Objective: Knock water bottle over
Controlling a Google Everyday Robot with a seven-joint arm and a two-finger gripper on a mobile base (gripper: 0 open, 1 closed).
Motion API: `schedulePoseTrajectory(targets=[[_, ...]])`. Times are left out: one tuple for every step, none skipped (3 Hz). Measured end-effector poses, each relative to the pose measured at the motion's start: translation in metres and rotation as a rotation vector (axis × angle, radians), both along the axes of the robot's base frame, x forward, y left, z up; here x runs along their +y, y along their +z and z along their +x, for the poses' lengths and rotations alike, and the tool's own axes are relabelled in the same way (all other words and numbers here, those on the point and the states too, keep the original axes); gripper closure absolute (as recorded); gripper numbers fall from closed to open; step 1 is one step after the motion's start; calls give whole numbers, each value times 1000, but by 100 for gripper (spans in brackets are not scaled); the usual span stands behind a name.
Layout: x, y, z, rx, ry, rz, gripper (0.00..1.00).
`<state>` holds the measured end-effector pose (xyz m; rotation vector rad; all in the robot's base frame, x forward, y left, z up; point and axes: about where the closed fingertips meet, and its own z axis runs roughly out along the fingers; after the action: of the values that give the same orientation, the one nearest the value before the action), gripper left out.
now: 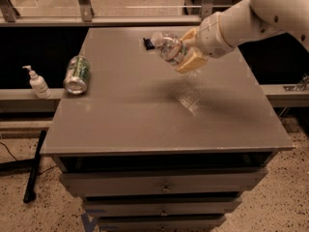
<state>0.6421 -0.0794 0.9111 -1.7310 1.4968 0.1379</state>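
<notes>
The water bottle (170, 50) is clear plastic with a white cap. It is tipped far over in mid-air above the far middle of the grey table (145, 120), with its cap pointing up and left. My gripper (191, 58), tan at the end of a white arm reaching in from the upper right, is right against the bottle's lower right side. The bottle's base is partly hidden by the gripper.
A green-patterned can (77, 74) lies on its side at the table's left edge. A small dark flat object (148, 43) lies behind the bottle. A white pump bottle (36, 82) stands on a ledge left of the table. Drawers are below the tabletop.
</notes>
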Motion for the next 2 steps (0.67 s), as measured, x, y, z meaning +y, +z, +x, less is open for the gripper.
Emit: schedulePoseTrajectory(targets=[[15, -12, -10, -41, 94, -173, 100], [22, -22, -18, -69, 189, -313, 100]])
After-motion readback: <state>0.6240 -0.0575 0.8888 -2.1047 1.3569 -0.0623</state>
